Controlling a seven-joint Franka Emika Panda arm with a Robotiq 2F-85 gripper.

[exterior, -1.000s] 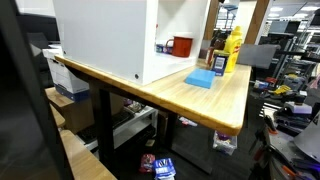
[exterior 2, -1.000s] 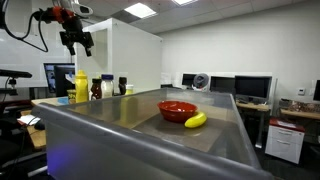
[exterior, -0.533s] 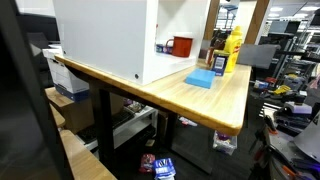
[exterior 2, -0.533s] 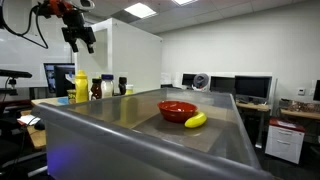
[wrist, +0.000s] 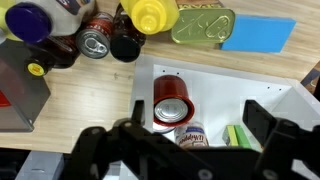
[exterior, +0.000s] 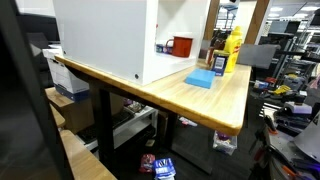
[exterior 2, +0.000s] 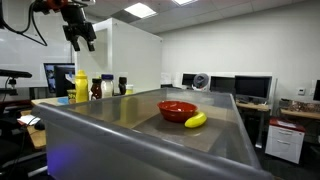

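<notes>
Two fingers of my claw stood wide apart and empty, in front of the white box's open side. Ahead and lower down stood a red mug inside it. I judged this the approach stage; descent toward the mug was required.

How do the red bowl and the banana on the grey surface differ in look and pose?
The red bowl is round, wide and stands upright with its opening up; the banana is yellow, long, curved and lies on its side. The bowl is clearly larger than the banana. Both rest on the same grey surface, close beside each other.
</notes>
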